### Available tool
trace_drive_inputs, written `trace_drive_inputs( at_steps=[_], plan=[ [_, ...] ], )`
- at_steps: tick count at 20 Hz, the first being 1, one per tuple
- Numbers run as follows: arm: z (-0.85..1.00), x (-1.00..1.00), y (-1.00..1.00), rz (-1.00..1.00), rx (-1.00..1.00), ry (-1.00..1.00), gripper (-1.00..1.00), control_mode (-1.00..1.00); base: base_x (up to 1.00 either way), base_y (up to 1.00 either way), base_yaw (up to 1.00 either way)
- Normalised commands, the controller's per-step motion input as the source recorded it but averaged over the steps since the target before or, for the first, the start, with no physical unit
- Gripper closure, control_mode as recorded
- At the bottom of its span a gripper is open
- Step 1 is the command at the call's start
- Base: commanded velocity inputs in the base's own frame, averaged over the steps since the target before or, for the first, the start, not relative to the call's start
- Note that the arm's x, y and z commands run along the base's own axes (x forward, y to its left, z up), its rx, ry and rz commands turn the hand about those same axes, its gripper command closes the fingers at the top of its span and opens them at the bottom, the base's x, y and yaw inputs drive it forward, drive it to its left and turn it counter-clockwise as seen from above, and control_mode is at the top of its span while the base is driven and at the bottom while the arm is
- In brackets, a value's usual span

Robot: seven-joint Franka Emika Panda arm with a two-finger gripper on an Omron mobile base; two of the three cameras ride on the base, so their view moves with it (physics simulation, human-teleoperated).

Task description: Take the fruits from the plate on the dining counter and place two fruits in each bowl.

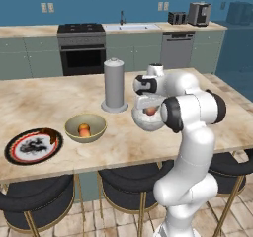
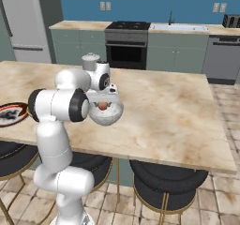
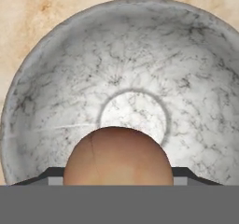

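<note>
Hand view shows the pincer [image 3: 117, 183] pinching a reddish-brown fruit [image 3: 117, 157] directly above the white-grey speckled bowl [image 3: 56, 87] on the desk [image 1: 44, 100]; judged step: placing, so next lower slightly and spread the fingers over the bowl's centre.

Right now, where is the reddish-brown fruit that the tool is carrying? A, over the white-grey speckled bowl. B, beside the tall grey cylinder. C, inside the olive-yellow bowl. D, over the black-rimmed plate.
A: the hand view shows the reddish-brown fruit between the tool's fingers, directly above the white-grey speckled bowl.
</note>
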Motion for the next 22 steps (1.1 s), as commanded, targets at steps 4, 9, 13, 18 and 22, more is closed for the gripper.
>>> trace_drive_inputs(
  at_steps=[4, 9, 13, 18, 22],
  plan=[
    [0.04, 0.32, 0.0, -0.04, -0.1, 0.04, 1.0, -1.0, 0.0, 0.0, 0.0],
    [-0.1, 0.27, 0.0, -0.05, -0.08, 0.14, 1.0, -1.0, 0.0, 0.0, 0.0],
    [-0.24, 0.21, 0.0, -0.03, 0.0, 0.08, 1.0, -1.0, 0.0, 0.0, 0.0],
    [-0.13, 0.02, -0.04, -0.01, 0.01, 0.01, 1.0, -1.0, 0.0, 0.0, 0.0],
    [0.0, 0.0, -0.09, 0.0, 0.03, 0.0, 1.0, -1.0, 0.0, 0.0, 0.0]
  ],
)
